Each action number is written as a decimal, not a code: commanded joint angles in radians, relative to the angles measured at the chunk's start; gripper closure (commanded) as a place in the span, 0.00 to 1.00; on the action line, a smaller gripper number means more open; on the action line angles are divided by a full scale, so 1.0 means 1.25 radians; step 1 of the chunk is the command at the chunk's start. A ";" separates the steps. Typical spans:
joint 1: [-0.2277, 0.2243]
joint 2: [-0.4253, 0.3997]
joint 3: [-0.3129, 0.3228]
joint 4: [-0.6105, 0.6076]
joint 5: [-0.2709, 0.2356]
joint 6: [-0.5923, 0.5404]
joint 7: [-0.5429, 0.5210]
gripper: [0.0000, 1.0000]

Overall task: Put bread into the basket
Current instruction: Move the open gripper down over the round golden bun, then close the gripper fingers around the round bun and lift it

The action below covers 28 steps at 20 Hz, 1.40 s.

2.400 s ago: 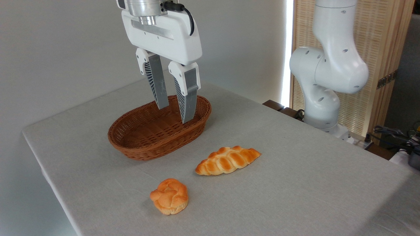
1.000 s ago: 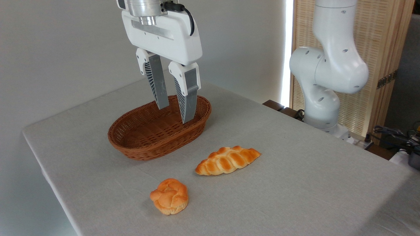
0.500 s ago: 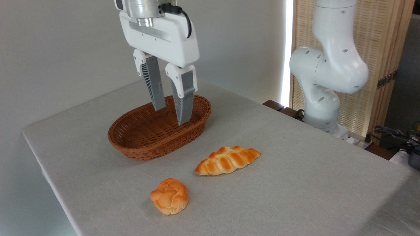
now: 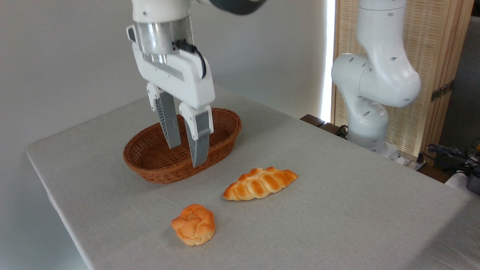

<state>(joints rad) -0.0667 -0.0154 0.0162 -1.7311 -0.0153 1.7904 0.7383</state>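
Observation:
The bread (image 4: pixel 194 224), a small round golden-orange knotted bun, lies on the grey tablecloth near the front edge. Behind it stands the oval brown wicker basket (image 4: pixel 153 171), with nothing inside that I can see. My gripper (image 4: pixel 186 156) hangs in the air in front of the basket, fingers pointing down. Its jaws stand fully open with nothing between them. The fingertips are well above and behind the bun, apart from it.
A longer braided loaf (image 4: pixel 260 183) lies to the right of the bun. The robot's white base column (image 4: pixel 371 86) stands at the back right beyond the table. Cables and dark gear (image 4: pixel 455 157) sit at the far right edge.
The gripper has come down and forward to the left. The bun, loaf and basket have not moved.

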 commanded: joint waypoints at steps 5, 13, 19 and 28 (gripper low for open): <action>-0.010 -0.011 0.009 -0.115 0.000 0.147 0.028 0.00; -0.012 0.021 0.010 -0.196 0.002 0.307 0.034 0.00; -0.010 0.036 0.013 -0.218 0.002 0.342 0.049 0.00; -0.010 0.044 0.013 -0.242 0.076 0.343 0.054 0.00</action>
<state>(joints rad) -0.0705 0.0430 0.0200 -2.0090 0.0437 2.1923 0.7889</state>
